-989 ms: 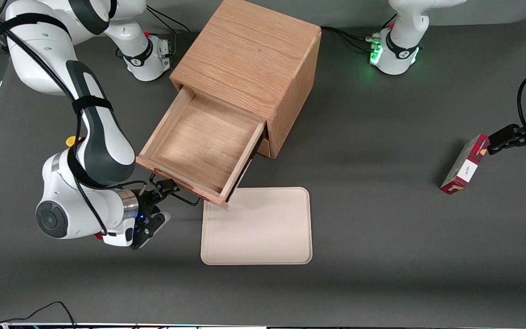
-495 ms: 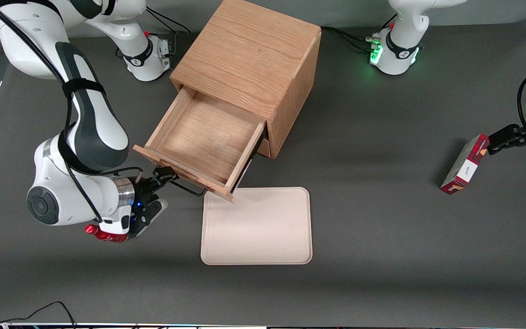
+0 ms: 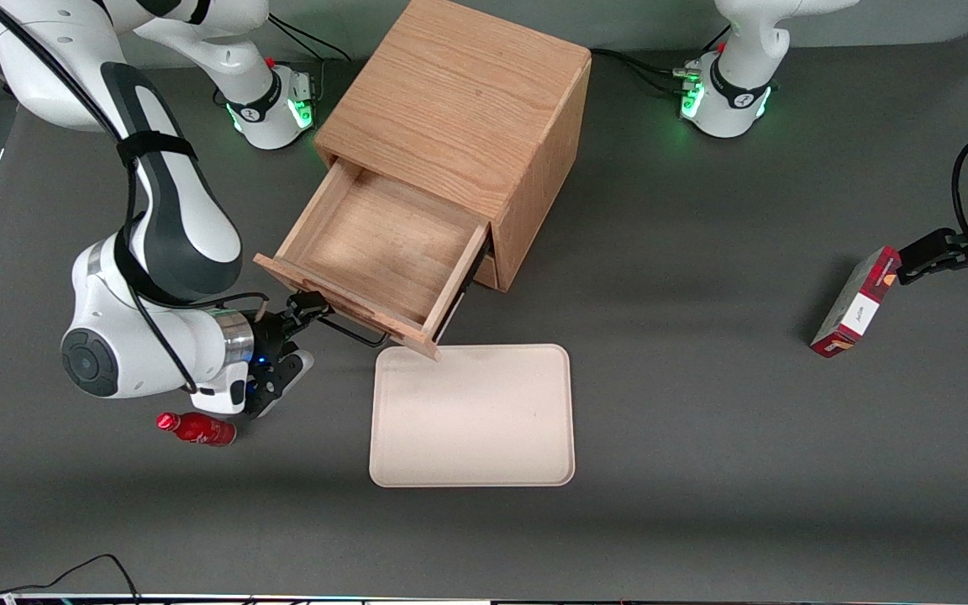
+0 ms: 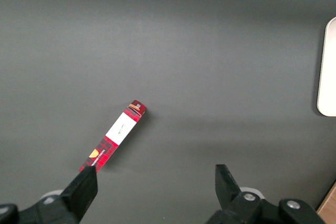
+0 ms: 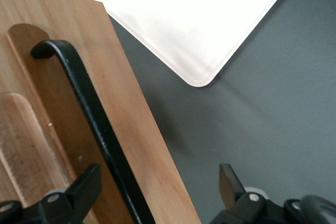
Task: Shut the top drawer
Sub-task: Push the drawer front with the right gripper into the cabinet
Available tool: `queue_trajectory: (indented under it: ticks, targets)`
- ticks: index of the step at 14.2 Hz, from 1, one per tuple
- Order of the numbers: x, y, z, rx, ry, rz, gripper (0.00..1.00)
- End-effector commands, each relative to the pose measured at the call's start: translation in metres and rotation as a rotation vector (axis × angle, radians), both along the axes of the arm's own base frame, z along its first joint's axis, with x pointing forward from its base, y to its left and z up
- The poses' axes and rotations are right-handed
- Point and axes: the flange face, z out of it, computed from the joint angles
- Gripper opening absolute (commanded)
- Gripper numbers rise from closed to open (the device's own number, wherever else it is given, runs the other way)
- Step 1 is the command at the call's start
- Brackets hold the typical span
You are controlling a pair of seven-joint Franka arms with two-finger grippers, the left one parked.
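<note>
Grey table [image 3: 702,420]. Cabinet [image 3: 459,92], upper centre of frame. Top drawer [image 3: 379,252]: pulled well out, closing barely begun. Gripper [image 3: 303,313], centre-left: fingers spread wide, straddling the drawer's handle [image 3: 354,332].

Lighting was even and diffuse, from overhead. On the grey table [image 3: 702,420] the cabinet [image 3: 459,109] cast a soft shadow toward the parked arm's end, and the red carton [image 3: 855,302] showed a faint one. The top drawer [image 3: 375,252] darkened the table beneath its front. A pale strip ran just beyond the table edge nearest the front camera. Green status lights glowed at both arm bases. In the right wrist view the beige tray [image 5: 189,19] was overexposed, nearly white; the gripper [image 5: 157,192], at the drawer's black handle [image 5: 89,124], appeared slightly soft.
</note>
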Motion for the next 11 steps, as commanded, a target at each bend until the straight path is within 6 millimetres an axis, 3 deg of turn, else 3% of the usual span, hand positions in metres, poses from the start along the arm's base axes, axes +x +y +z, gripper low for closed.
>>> queue_trajectory:
  ticks: [1, 8, 11]
  targets:
    - [-0.023, 0.002, 0.006, 0.010, 0.009, -0.032, 1.00]
    - [-0.045, 0.018, 0.008, -0.011, 0.036, -0.111, 1.00]
    - [-0.053, 0.036, 0.010, -0.016, 0.031, -0.128, 1.00]
